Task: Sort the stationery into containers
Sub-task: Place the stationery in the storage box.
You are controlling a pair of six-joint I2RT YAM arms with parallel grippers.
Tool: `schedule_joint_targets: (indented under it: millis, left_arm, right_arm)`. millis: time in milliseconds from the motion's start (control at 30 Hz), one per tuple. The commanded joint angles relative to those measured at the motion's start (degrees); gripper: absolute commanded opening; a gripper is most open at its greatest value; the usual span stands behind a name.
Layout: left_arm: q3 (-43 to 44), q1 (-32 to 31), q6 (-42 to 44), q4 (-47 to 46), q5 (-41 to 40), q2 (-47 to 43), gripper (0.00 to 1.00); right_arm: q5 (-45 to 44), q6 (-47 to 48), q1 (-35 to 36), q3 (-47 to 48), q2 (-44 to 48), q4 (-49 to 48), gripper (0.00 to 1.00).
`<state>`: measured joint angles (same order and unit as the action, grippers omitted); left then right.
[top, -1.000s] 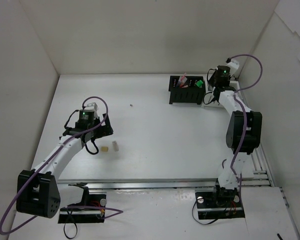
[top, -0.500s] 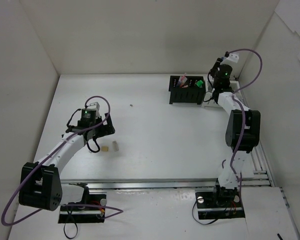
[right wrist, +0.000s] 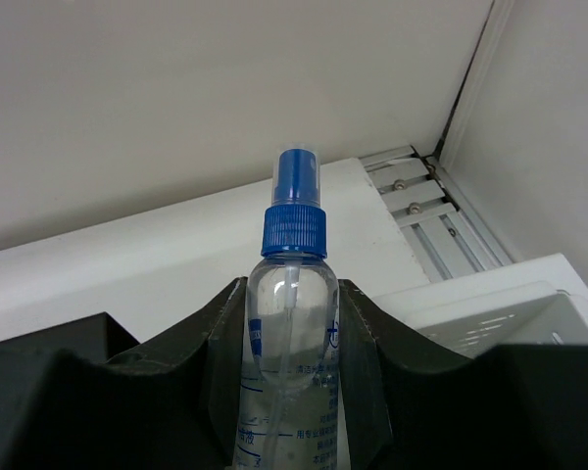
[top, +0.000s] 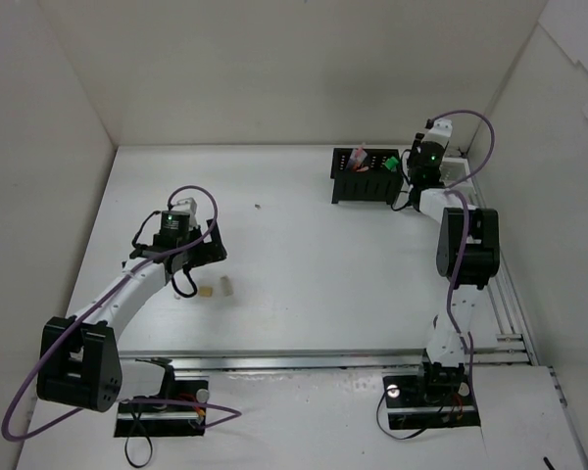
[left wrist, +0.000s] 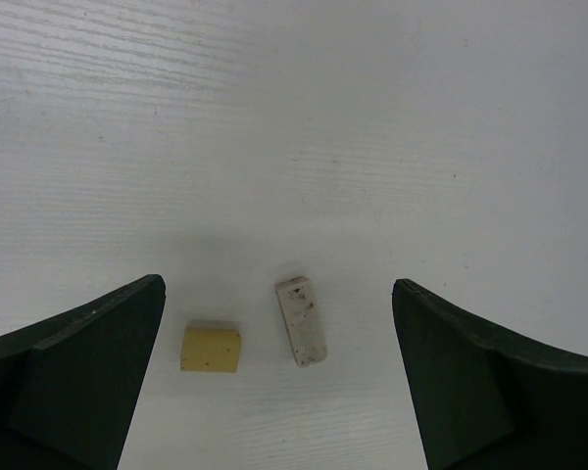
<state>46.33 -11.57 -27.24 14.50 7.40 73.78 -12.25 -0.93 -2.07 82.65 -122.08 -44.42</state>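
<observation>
A tan eraser (left wrist: 212, 350) and a white eraser (left wrist: 302, 321) lie side by side on the table, under the wide gap of my open left gripper (left wrist: 279, 286). From above they show as the tan eraser (top: 207, 291) and white eraser (top: 226, 286), just below-right of the left gripper (top: 198, 269). My right gripper (right wrist: 292, 294) is shut on the clear blue-capped bottle (right wrist: 292, 333), held upright. That right gripper (top: 410, 174) hangs at the right end of the black organiser (top: 365, 184), which holds a green-capped item (top: 392, 164) and reddish pens (top: 358, 157).
A white perforated bin (right wrist: 500, 311) sits below and right of the bottle, next to the metal rails (right wrist: 441, 220) along the right wall. White enclosure walls stand close behind the organiser and on both sides. A small dark speck (top: 257, 207) lies mid-table.
The right arm has folded more upright and its wrist has swung left toward the organiser, bottle still held. The left arm shifted only slightly over the erasers.
</observation>
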Motion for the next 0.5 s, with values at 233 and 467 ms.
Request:
schedule_joint_targets:
  millis: [233, 467]
  left_arm:
    - [2.8, -1.0, -0.1, -2.6, -0.9, -1.3, 0.96]
    - [1.6, -1.0, 0.3, -3.0, -0.8, -3.7, 0.96]
  right_arm:
    - [-5.2, 2.8, 1.8, -9.1, 6.6, -12.6, 0.43]
    - [-5.3, 1.8, 5.3, -12.4, 13.4, -13.6, 0.67]
